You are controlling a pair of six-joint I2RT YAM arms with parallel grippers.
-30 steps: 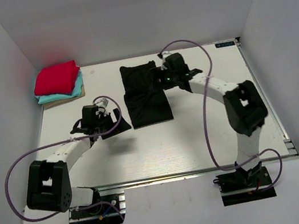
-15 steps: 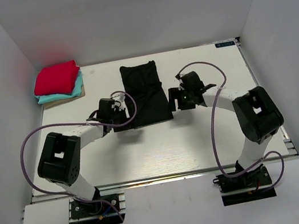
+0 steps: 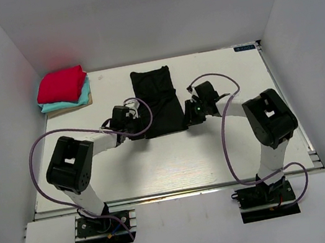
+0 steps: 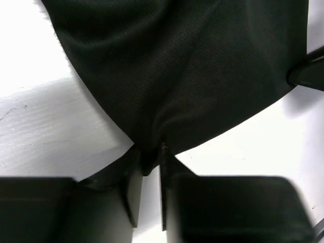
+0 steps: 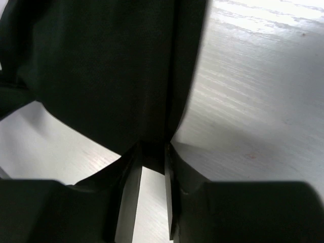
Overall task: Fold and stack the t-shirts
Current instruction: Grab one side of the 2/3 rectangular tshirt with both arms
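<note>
**Tools**
- Left gripper (image 3: 134,123) (image 4: 150,163): fingers drawn to a narrow slot. A puckered fold of the black t-shirt (image 3: 157,97) (image 4: 192,76) is nipped between the tips at the near-left corner of the cloth, and the fabric creases toward the pinch.
- Right gripper (image 3: 191,115) (image 5: 152,152): fingers likewise close together. The near-right edge of the same shirt (image 5: 101,66) runs down into the gap and is gripped there, with its tips low over the table (image 3: 230,147).

**Task item, location**
- The black t-shirt lies flat in the middle of the table as a long rectangle. Its far end points to the back wall and its near end is held at both corners.
- A folded pile sits at the far-left corner, well apart from the black shirt. The red t-shirt (image 3: 60,85) is on top, the teal t-shirt (image 3: 81,98) is under it, and the tan t-shirt (image 3: 54,113) is at the bottom (only a thin edge of it shows).

**Change since earlier frames**
- One second ago the right gripper was at the far-right corner of the shirt and the left hung clear of it to the left.
- Half a second ago both stood just outside the near corners.
- Both have since closed in onto the cloth.
- The pile has not moved.

**Count**
- T-shirts: four (one black and spread out, three folded and stacked).
- Arms: two.
- Grippers: two, both gripping cloth.
</note>
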